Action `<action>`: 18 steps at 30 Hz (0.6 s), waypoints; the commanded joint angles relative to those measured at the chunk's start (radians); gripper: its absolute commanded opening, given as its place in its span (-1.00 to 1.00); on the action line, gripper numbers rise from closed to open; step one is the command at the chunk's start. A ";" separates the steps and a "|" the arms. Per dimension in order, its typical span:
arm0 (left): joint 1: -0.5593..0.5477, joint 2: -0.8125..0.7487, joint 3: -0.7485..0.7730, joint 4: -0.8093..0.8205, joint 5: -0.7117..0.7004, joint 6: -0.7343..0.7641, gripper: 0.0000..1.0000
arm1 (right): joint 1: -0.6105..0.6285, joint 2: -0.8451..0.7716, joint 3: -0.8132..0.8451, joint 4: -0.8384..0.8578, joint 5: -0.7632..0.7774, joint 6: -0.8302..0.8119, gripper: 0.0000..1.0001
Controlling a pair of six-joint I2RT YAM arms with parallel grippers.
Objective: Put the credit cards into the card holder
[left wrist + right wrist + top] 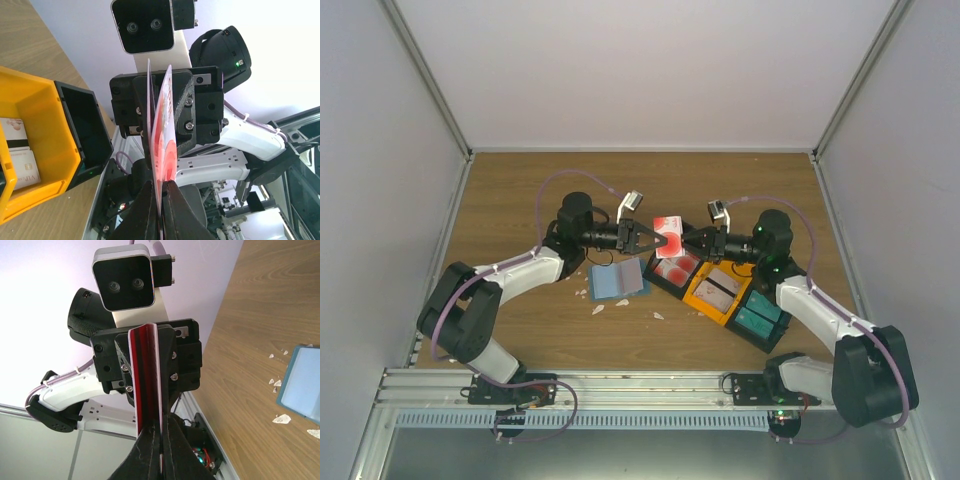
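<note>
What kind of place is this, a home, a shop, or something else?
Probably a lab test cell: a wooden table boxed in by plain white panels, with two robot arms bolted to a metal rail at its near edge.

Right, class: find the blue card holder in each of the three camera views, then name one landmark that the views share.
Top external: card holder lying flat, just left of centre.
Left wrist: not in it.
Right wrist: card holder at the right edge, white scraps beside it.
Shared landmark: the credit cards, held off the table near the middle of every view.
</note>
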 commanded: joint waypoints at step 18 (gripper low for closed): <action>0.137 -0.083 -0.095 -0.305 -0.132 0.212 -1.00 | -0.112 -0.037 0.129 -0.293 0.178 -0.297 -0.99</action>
